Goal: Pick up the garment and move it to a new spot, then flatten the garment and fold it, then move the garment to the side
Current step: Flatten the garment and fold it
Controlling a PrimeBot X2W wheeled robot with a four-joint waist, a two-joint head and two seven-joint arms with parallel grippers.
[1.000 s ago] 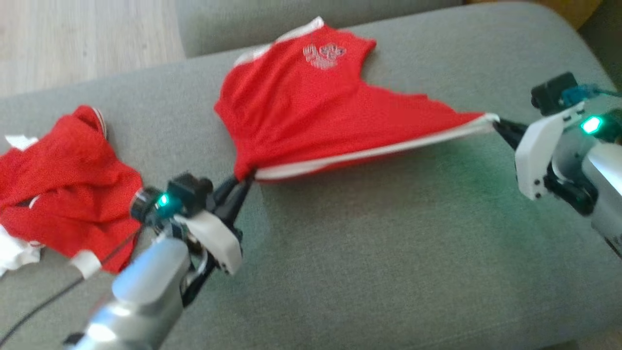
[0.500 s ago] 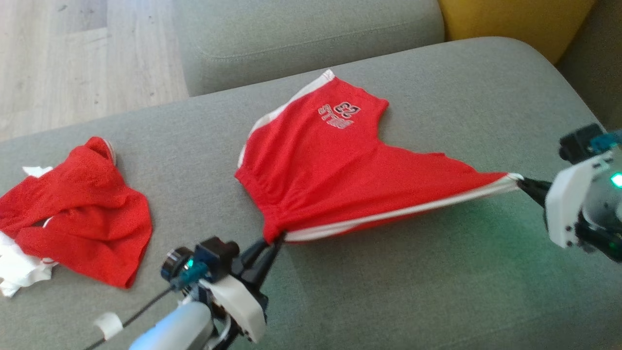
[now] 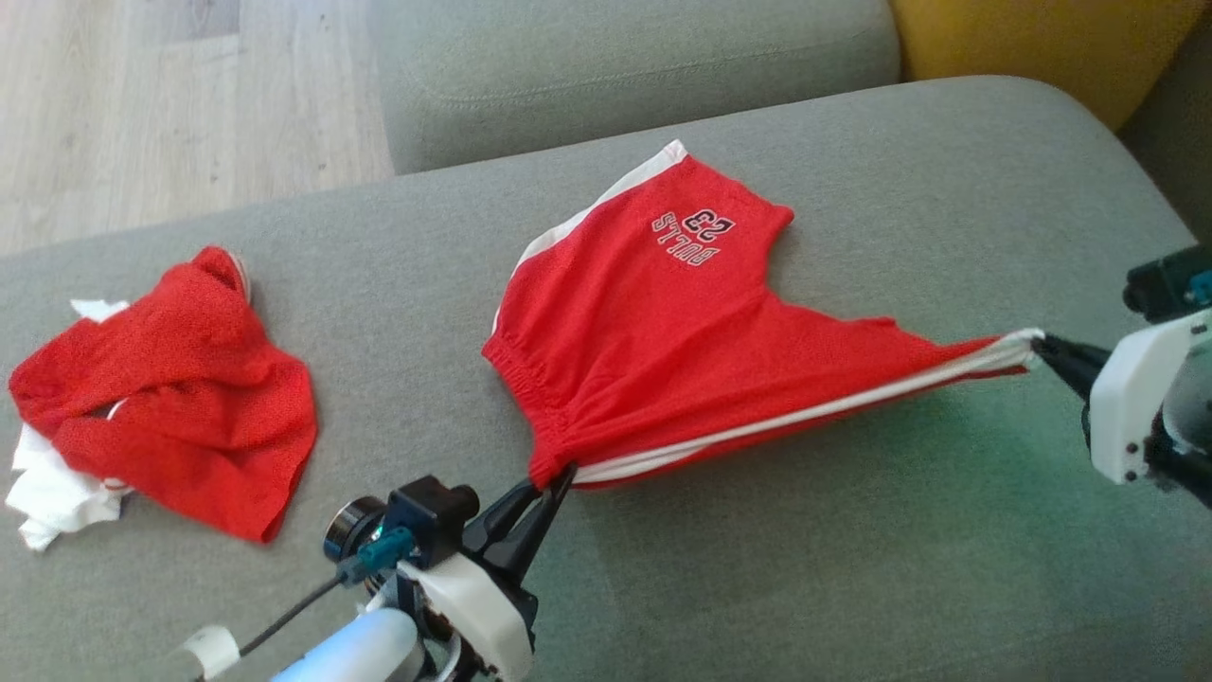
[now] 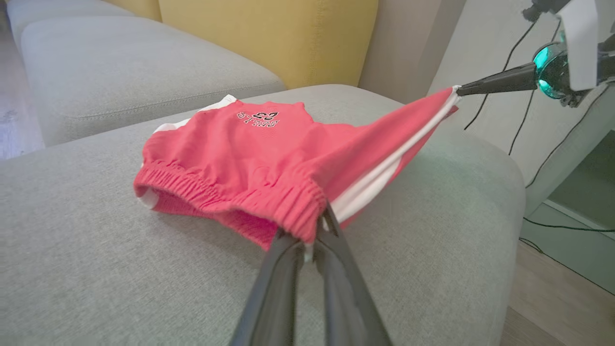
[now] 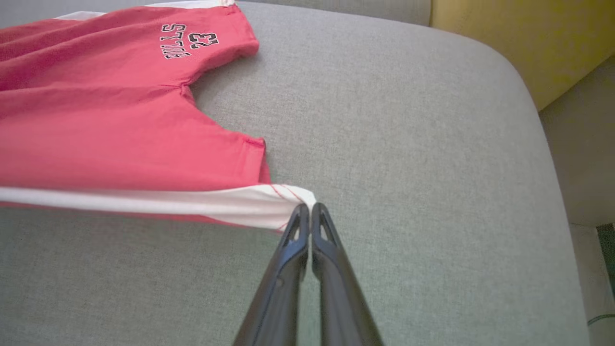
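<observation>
1. The red shorts [image 3: 682, 322] sit mid-seat on the grey sofa seat [image 3: 852, 568]. The far leg with the lettering lies flat toward 12 o'clock. The near side is lifted and pulled taut along its white stripe.
2. My left hand [image 3: 559, 478] is closed on the waistband corner at 7 o'clock of the shorts. My right hand [image 3: 1042, 346] is pinched tight on the stripe end of the leg hem at 3 o'clock.
3. Progress, as I judge it: the pickup is done and the shorts look placed on a bare patch. The flattening is only half done, since the waistband bunches at 9 o'clock and the near leg hangs clear of the fabric below. The lay-down, the fold and the move to the side are all left.
4. Open room: the seat from 4 to 6 o'clock is bare, so there is space to lower the stretched edge toward me.
5. Edges: the seat rounds off just behind my right hand at 3 o'clock, so I have little room to pull further that way. A yellow cushion [image 3: 1023, 38] stands at 1 o'clock. The floor [image 3: 142, 95] shows at 11 o'clock.
6. A red heap [image 3: 180, 388] with a white cloth [image 3: 47, 493] under it lies at 9 o'clock, well apart from the shorts. That limits the side spot there.
</observation>
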